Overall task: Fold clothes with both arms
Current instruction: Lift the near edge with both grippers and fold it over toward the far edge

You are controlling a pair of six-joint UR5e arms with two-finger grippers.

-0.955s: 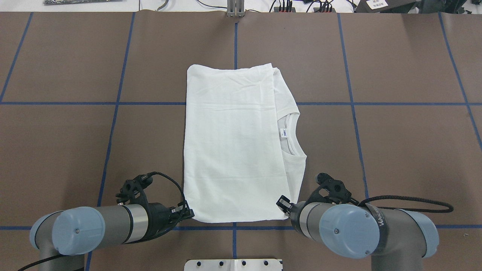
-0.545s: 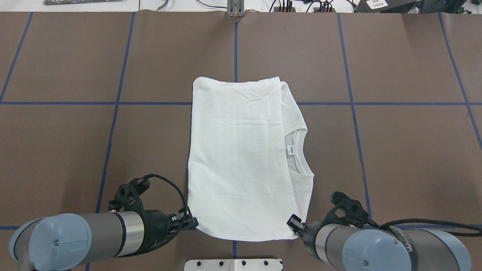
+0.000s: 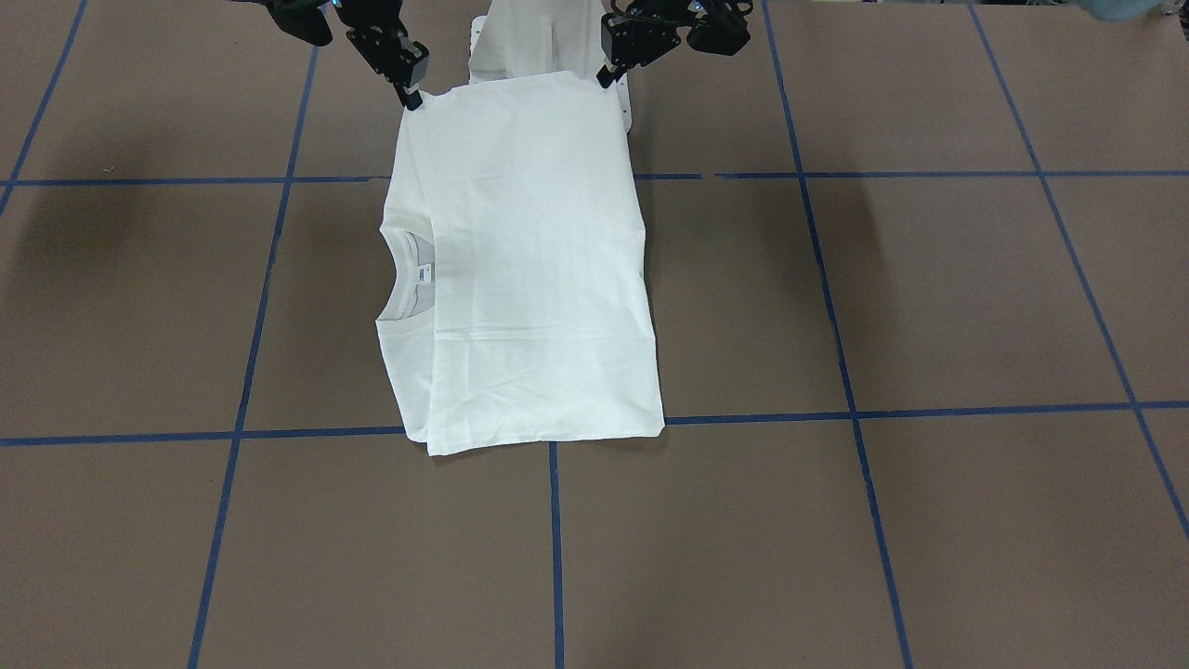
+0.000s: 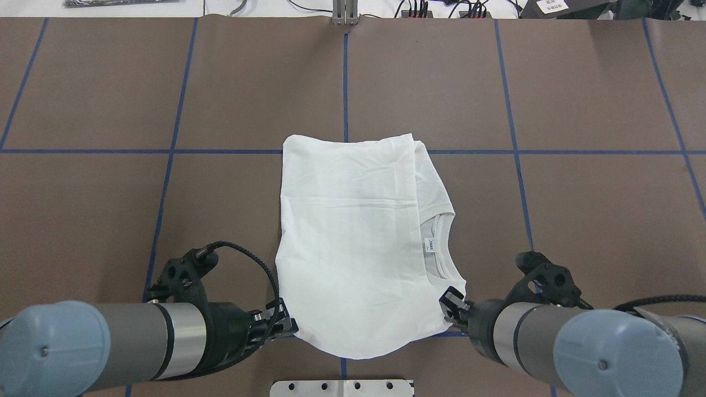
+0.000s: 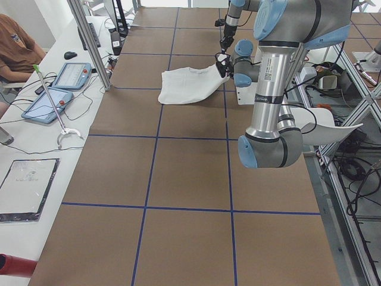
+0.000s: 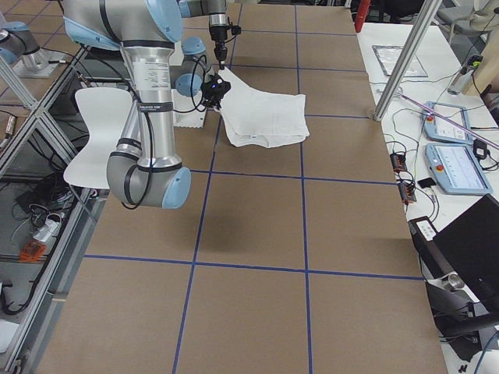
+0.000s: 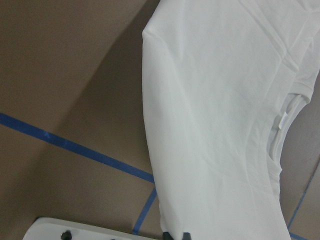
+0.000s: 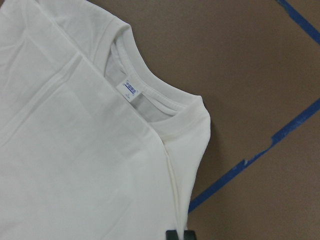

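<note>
The white T-shirt (image 4: 353,231) lies folded into a rectangle on the brown table, plain side up. Its ribbed collar and small label (image 4: 431,246) show at its right edge. No black text shows. My left gripper (image 4: 288,325) is shut on the shirt's near left corner. My right gripper (image 4: 449,306) is shut on the near right corner. The near edge hangs raised between them and the far part rests on the table. In the front-facing view the shirt (image 3: 529,279) hangs from the left gripper (image 3: 608,76) and the right gripper (image 3: 410,95). The right wrist view shows the collar (image 8: 150,95).
The white pedestal base plate (image 4: 342,387) sits just under the shirt's near edge. Blue tape lines (image 4: 165,151) grid the table. Side benches hold tablets (image 5: 47,104) and a laptop (image 6: 468,249), beside an aluminium post (image 6: 405,58). A seated person (image 5: 15,44) shows at the far side.
Both grippers have drawn back toward the robot's base with the near corners in their grip. The shirt has slid toward me, and its near edge now sags between the grippers.
</note>
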